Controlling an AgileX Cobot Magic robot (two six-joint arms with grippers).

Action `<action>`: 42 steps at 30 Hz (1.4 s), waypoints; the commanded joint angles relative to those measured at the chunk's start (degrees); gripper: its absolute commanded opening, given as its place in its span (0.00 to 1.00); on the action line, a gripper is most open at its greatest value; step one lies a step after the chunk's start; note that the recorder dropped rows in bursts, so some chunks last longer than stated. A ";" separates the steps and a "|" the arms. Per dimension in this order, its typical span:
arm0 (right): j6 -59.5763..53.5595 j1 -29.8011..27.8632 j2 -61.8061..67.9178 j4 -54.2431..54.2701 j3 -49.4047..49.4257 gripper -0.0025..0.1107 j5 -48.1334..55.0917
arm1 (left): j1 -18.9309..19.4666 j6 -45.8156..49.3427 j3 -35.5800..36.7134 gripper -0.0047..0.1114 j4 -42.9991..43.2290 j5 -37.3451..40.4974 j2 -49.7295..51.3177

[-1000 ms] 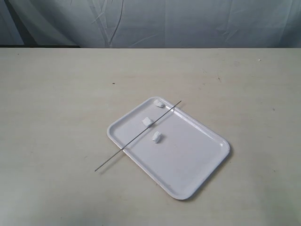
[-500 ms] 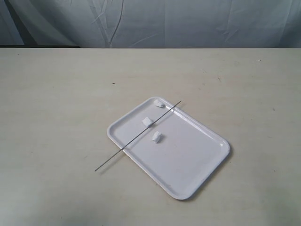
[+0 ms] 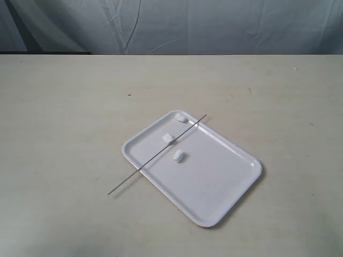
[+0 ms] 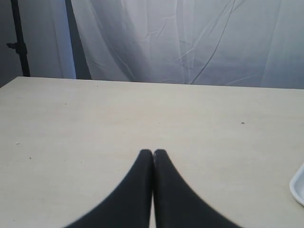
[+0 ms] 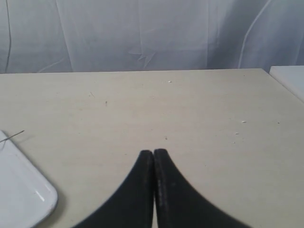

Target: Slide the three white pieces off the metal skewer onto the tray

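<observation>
The white tray (image 3: 214, 184) lies at an angle on the table in the exterior view. The thin metal skewer (image 3: 156, 155) rests across the tray's far-left part, one end past its near-left rim on the table. Three white pieces lie loose on the tray: one (image 3: 181, 117) at the far corner, one (image 3: 168, 138) beside the skewer, one (image 3: 178, 156) just right of it. Neither arm shows in the exterior view. My left gripper (image 4: 153, 152) is shut over bare table with nothing in it. My right gripper (image 5: 153, 151) is shut too, away from the tray corner (image 5: 21, 197) and skewer tip (image 5: 13, 136).
A crumpled grey-white cloth (image 3: 171, 27) hangs behind the table's far edge. A tray edge (image 4: 298, 185) shows at the side of the left wrist view. A white block (image 5: 289, 78) sits at the table's corner in the right wrist view.
</observation>
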 commanded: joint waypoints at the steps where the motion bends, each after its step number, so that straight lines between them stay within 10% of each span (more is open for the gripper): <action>1: 0.00 -0.44 -0.28 -0.05 0.07 0.02 -0.31 | 0.03 0.04 0.20 0.04 -0.99 0.31 -0.26; 42: -1.93 5.73 -0.28 0.16 0.07 0.02 -0.43 | 0.03 0.04 0.20 0.04 5.52 0.78 -0.26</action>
